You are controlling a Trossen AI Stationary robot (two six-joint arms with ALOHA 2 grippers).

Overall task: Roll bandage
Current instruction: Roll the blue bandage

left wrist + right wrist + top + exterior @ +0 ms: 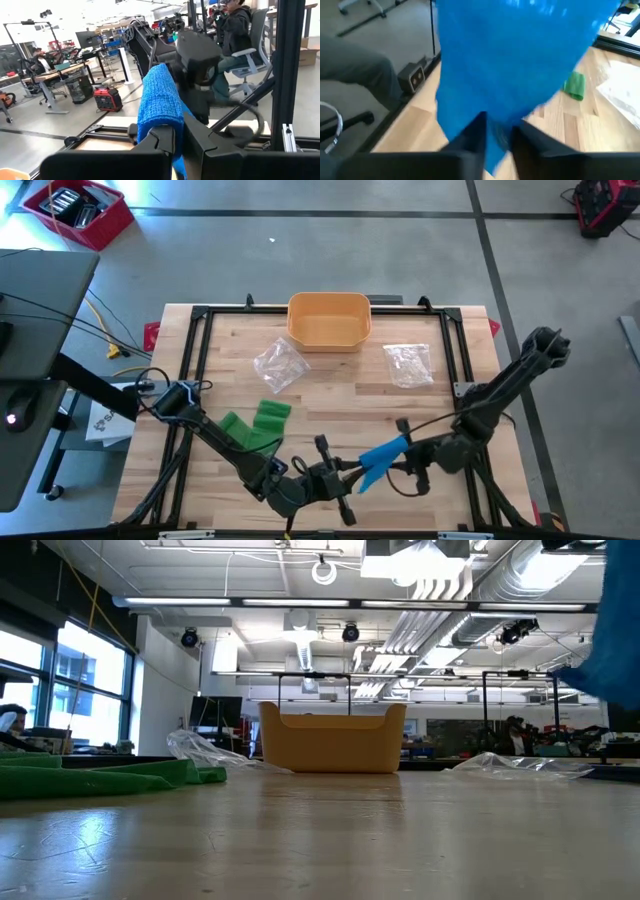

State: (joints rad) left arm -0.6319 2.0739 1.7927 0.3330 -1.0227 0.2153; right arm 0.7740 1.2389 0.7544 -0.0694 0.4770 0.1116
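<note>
Holding the blue bandage [382, 457] aloft near the desk's [330, 395] front edge, we clamp one end in our left tool [345, 480] and the other in our right tool [405, 450]. Rolling seems under way; next we likely need one tool turning while the middle stays open.

Blue bandage [515, 60] fills the right wrist view, blurred, cut off at the top edge; counter [580, 130] partly hidden behind it. In the low view, bandage [615, 630] cut off at the right edge. Clear bags' [408, 364] contents too small to tell.
</note>
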